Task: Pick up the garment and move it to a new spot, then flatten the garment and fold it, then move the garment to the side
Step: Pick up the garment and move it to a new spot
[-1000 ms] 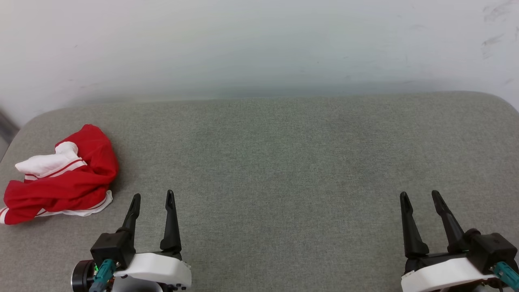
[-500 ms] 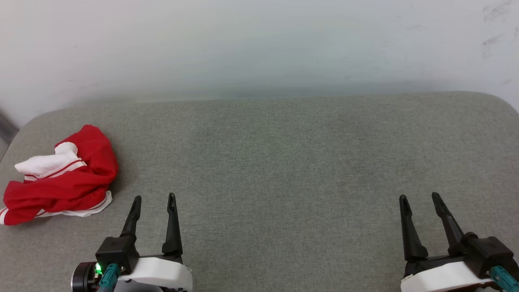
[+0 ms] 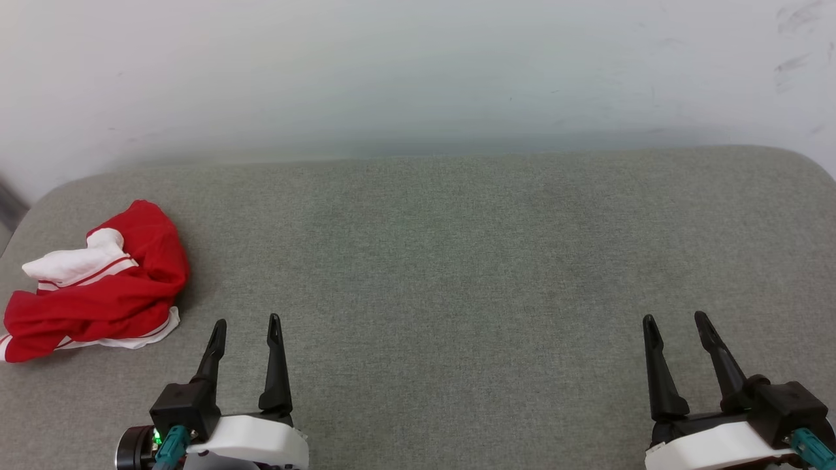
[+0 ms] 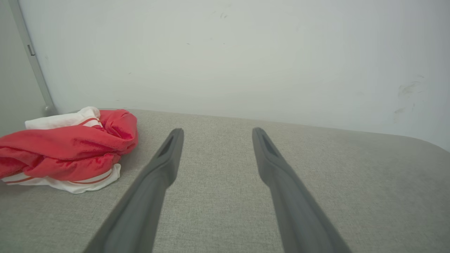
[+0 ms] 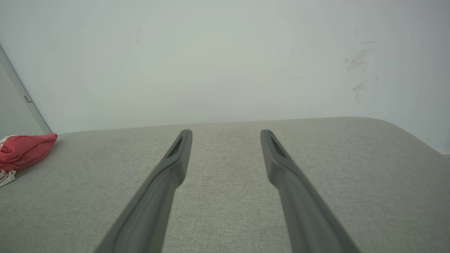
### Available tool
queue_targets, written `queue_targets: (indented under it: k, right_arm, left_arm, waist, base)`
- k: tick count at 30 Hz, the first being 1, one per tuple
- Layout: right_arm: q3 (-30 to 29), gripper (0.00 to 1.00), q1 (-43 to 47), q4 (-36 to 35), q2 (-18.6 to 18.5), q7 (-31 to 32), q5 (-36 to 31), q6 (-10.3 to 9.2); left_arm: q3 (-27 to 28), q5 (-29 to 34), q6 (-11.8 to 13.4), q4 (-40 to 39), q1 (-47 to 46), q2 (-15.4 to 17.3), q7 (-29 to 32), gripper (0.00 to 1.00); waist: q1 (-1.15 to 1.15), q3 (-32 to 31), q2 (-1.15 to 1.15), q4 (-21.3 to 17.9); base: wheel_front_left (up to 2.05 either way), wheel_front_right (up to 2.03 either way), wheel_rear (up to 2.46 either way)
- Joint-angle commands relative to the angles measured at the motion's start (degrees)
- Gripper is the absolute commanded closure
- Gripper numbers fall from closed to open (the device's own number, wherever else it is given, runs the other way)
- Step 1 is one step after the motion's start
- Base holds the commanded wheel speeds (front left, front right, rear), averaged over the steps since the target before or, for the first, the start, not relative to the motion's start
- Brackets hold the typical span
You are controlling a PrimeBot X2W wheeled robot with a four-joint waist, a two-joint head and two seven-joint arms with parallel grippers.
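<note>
Pickup not yet begun: the left gripper (image 3: 247, 320) should swing left and close on the raised red bunch of the shirt (image 3: 98, 287), taking several layers rather than the thin white hem. Both it and the right gripper (image 3: 675, 317) stand spread and empty over the grey cushion (image 3: 457, 261). The shirt lies crumpled at the cushion's left edge, near the left gripper and to its left, well apart from the right.

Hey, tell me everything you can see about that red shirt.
The shirt is soft-looking red fabric with a white sleeve and red-and-white striped trim. It lies crumpled in a loose heap, neither flattened nor folded, at the left end of the gray cushion. Only the cushion touches it; the open left gripper sits beside it, apart.
</note>
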Motion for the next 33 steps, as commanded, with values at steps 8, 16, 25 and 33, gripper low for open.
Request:
queue_targets:
  k: [8, 16, 25, 33]
  right_arm:
    - [-0.11, 0.0, 0.64, -0.17, 0.16, -0.22, 0.07, -0.02]
    - [0.22, 0.0, 0.69, -0.79, 0.16, -0.19, -0.95, -0.02]
    - [0.5, 0.0, 0.51, -1.26, 0.16, -0.19, -1.66, -0.02]
    - [1.13, 0.0, 0.13, -1.66, 0.15, -0.19, -2.43, -0.02]
  left_arm:
    - [0.52, -0.14, -0.28, 0.19, -0.22, -0.03, -0.16, 0.0]
    - [1.47, 0.22, -0.24, 0.06, -0.65, -0.02, -0.16, 0.0]
    - [1.83, -0.46, -0.27, 0.18, -1.11, -0.04, -0.16, 0.0]
    - [2.74, -0.9, -0.12, 0.06, -1.37, -0.04, -0.16, 0.0]
  waist:
    - [0.0, 0.12, 0.0, 0.57]
    - [0.0, 0.31, 0.0, 4.5]
    - [0.0, 0.98, 0.0, 11.82]
    - [0.0, 1.53, 0.0, 18.59]
  base:
    - [0.0, 0.0, 0.0]
    - [0.0, 0.0, 0.0]
    - [0.0, 0.0, 0.0]
    - [0.0, 0.0, 0.0]
